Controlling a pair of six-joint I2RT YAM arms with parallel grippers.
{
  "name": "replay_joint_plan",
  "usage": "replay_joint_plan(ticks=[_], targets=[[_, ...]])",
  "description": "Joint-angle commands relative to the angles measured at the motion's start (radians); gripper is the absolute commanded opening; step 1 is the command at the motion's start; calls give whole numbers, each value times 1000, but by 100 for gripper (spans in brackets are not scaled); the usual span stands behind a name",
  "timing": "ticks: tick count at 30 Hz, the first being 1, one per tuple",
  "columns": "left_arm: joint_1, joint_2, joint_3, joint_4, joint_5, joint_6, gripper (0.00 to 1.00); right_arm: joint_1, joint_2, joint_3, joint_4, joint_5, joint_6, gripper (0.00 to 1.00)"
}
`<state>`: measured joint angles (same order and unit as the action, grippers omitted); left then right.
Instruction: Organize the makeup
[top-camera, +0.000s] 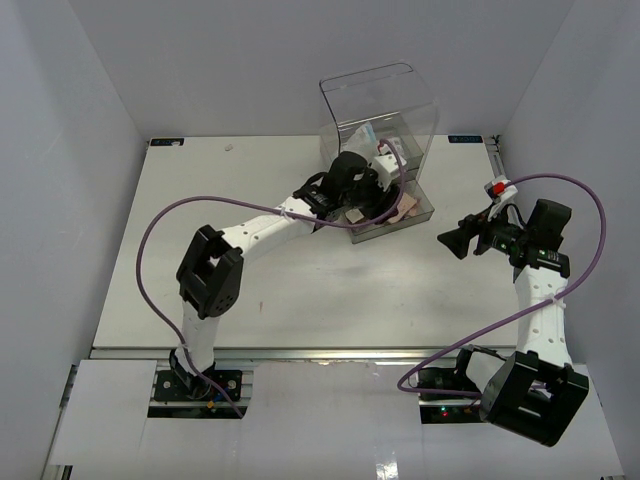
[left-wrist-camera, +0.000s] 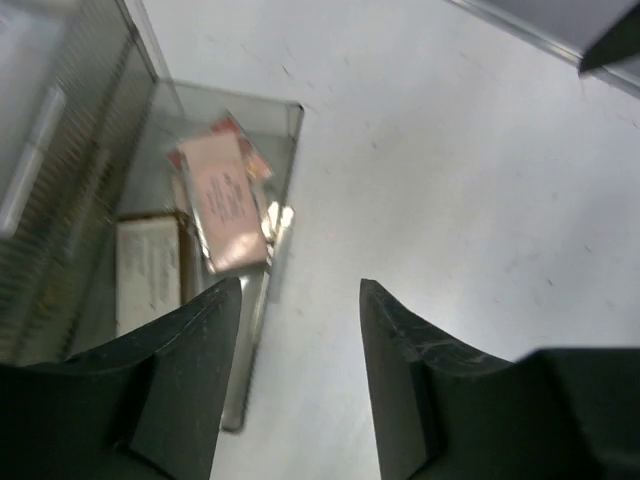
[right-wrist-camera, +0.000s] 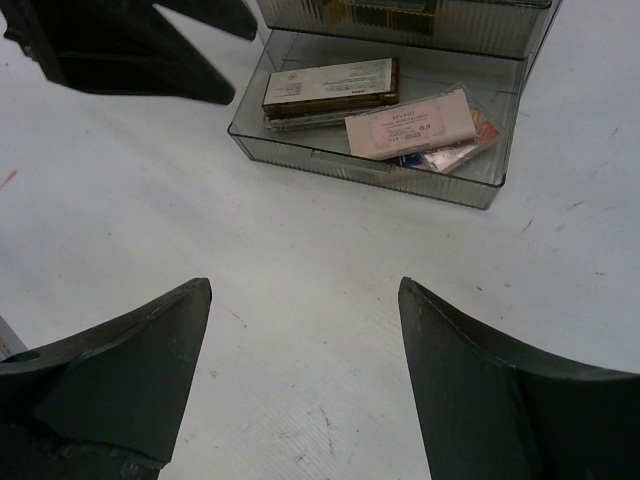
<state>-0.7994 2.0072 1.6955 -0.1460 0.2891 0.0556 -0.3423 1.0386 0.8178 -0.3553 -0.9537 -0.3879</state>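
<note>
Inspection of both arms at this moment. My left pincer (left-wrist-camera: 300, 372) is spread, with nothing between its fingers; it hangs well above the table at the edge of the pulled-out drawer (right-wrist-camera: 360, 165), one finger over the drawer's side and the other over bare table (top-camera: 300, 290). My right pincer (right-wrist-camera: 305, 372) is likewise spread and empty. It is held above the table to the right of the drawer and apart from it, pointing toward the drawer's front. The drawer belongs to the clear acrylic drawer box (top-camera: 380, 105) at the far side of the table and sits open at its foot. The makeup observed lies inside that drawer. A brown palette (right-wrist-camera: 330, 85) with a pale label lies flat toward one side. A pink palette (right-wrist-camera: 410, 122) lies beside it, tilted, resting on a multicoloured palette (right-wrist-camera: 458, 155) whose reddish and blue corner shows beneath. The pink palette's edge touches or overlaps the brown one; I cannot tell which. Contents of the box's upper part are too blurred to identify.
</note>
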Motion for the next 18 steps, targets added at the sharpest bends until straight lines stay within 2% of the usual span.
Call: replay_joint_plan(ticks=[1, 4, 9, 16, 18], targets=[[8, -99, -158, 4, 123, -139, 48, -9, -49, -22, 30, -93, -67, 81], [2, -87, -217, 0, 166, -154, 40, -9, -81, -54, 34, -153, -146, 79], [-31, -28, -217, 0, 161, -126, 37, -9, -129, -87, 38, -216, -224, 76], [-48, 172, -29, -37, 69, -74, 23, -12, -167, -106, 50, -228, -262, 64], [-52, 211, 11, -44, 51, -64, 22, -14, -166, -106, 52, -228, -262, 63]])
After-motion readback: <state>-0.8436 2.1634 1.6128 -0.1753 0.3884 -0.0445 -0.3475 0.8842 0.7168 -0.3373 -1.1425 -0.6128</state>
